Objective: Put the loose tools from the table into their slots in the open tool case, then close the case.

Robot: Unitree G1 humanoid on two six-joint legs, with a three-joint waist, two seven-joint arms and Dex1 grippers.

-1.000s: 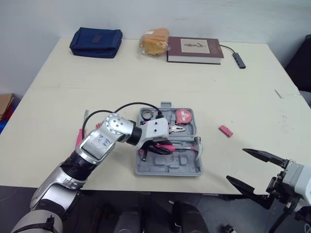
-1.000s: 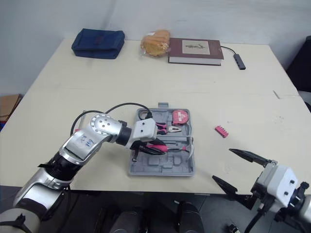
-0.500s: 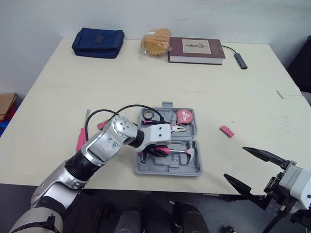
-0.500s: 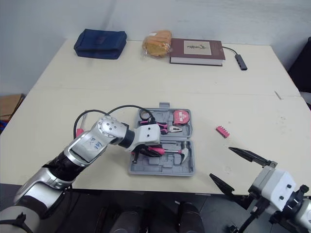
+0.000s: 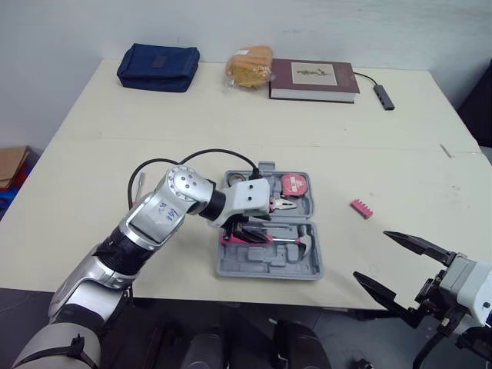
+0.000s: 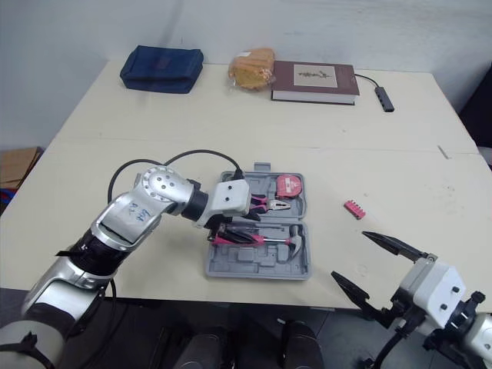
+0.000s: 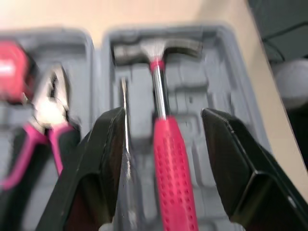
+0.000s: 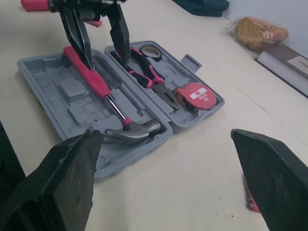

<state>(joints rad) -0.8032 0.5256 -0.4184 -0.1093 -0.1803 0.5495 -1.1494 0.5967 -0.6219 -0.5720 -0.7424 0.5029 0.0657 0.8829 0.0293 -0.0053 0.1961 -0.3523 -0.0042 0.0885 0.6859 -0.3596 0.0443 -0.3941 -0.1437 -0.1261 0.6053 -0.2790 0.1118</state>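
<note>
Tool case (image 5: 265, 267) lay open near the front edge of the surface (image 5: 92, 154), both grey halves flat; hammer (image 8: 94, 81) sat in the half nearer the robot, long axis running along the case's length, roughly parallel to the surface's front edge; steel head toward the robot's right, pink handle toward its left.

Left gripper (image 7: 162, 118) hung over the handle end of the hammer with fingers spread; one finger stood on each side of the pink grip, a gap showing on both sides, so nothing was pinched; whether the tips touched the tray could not be told.

Right gripper (image 5: 371, 255) hung at the robot's right, above the surface near its front edge, well apart from the case; fingers spread wide, holding nothing.

Far half of the case held pink-handled pliers (image 8: 154, 79), a red tape measure (image 5: 294, 184) and a small tape roll (image 8: 150, 50); a pink bit holder (image 5: 360, 208) lay loose on the surface to the right of the case.

Head views gave the layout but the left arm covered much of the handle; left wrist view showed the gaps beside the grip; right wrist view showed the black fingers from the side, pointing down at the tray.
</note>
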